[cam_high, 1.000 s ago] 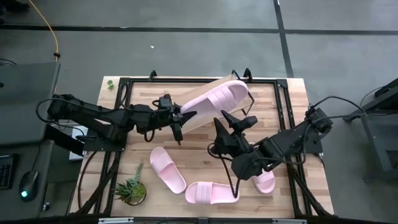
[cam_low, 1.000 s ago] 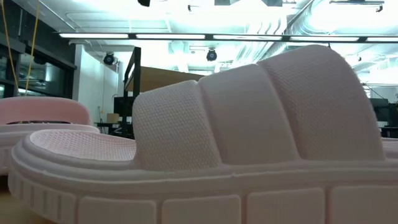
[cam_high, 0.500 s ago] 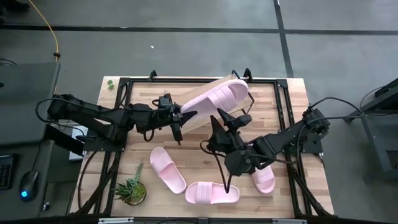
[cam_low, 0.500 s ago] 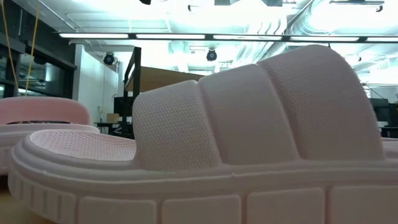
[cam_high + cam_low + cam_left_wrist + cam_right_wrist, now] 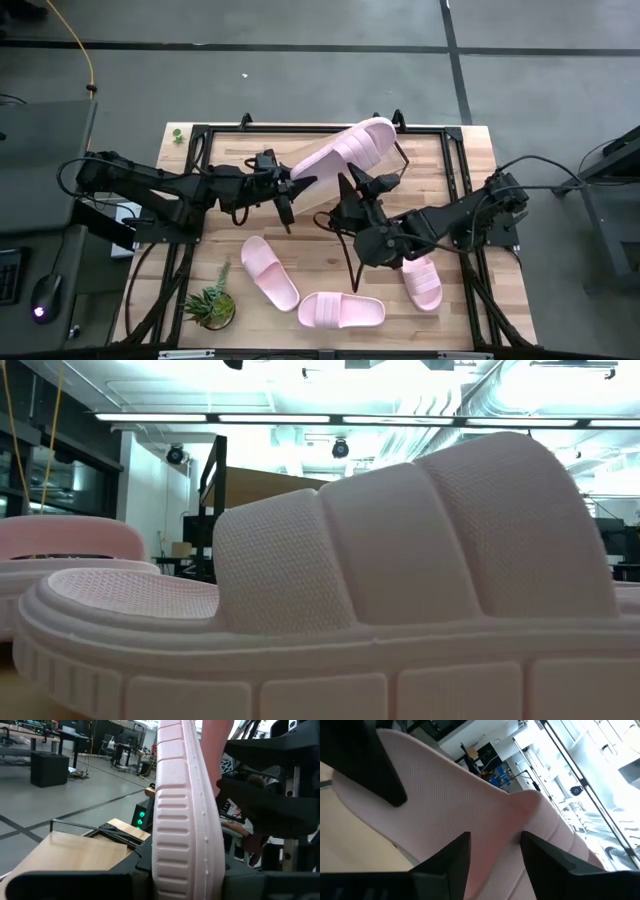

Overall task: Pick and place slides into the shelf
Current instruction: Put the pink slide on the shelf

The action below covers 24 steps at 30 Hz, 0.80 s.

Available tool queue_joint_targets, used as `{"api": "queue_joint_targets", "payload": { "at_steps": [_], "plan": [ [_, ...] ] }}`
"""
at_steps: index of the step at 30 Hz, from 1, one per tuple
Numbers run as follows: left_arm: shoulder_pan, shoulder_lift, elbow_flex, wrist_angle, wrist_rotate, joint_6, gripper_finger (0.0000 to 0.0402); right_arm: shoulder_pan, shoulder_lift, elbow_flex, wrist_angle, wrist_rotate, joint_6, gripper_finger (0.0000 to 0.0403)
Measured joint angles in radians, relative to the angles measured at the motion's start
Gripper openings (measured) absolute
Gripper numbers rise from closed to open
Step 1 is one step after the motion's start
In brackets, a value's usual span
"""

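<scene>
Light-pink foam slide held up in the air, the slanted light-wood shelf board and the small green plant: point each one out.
Light-pink foam slide held up (image 5: 360, 146): high view, on its wide strap.
Slanted light-wood shelf board (image 5: 65, 852): left wrist view, on its bare top.
Small green plant (image 5: 211, 305): high view, on its leaves.

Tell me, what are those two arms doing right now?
Left gripper clamps raised slide. Right gripper at its underside. Three slides on table.

In the low view, one pink slide (image 5: 400, 580) sat so near the lens that it hid nearly everything behind it, its sole cut off at the bottom edge. In the left wrist view, we saw the held slide (image 5: 185, 820) only edge-on, its toe cut off at the top. From above, the right arm hid part of the shelf (image 5: 325, 190) and of the table (image 5: 480, 150).
</scene>
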Motion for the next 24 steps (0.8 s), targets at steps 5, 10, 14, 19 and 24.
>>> {"api": "queue_joint_targets", "payload": {
  "at_steps": [5,10,14,19,24],
  "plan": [
    [0.000,0.000,0.000,0.001,0.000,-0.002,0.0072,-0.021,0.000,0.000,0.008,0.000,-0.045,0.0148],
    [0.000,0.000,0.000,0.001,0.000,-0.003,0.0072,-0.036,0.000,0.000,0.046,0.000,-0.119,0.0142],
    [0.000,0.000,0.000,0.001,0.000,-0.003,0.0072,-0.039,-0.009,0.000,0.088,-0.004,-0.187,0.0141],
    [0.000,0.000,0.000,0.001,0.001,-0.003,0.0072,-0.040,-0.056,0.000,0.096,-0.012,-0.207,0.0141],
    [0.000,-0.001,0.000,0.008,0.001,-0.003,0.0072,-0.040,-0.085,0.001,0.097,-0.011,-0.181,0.0141]
  ]
}}
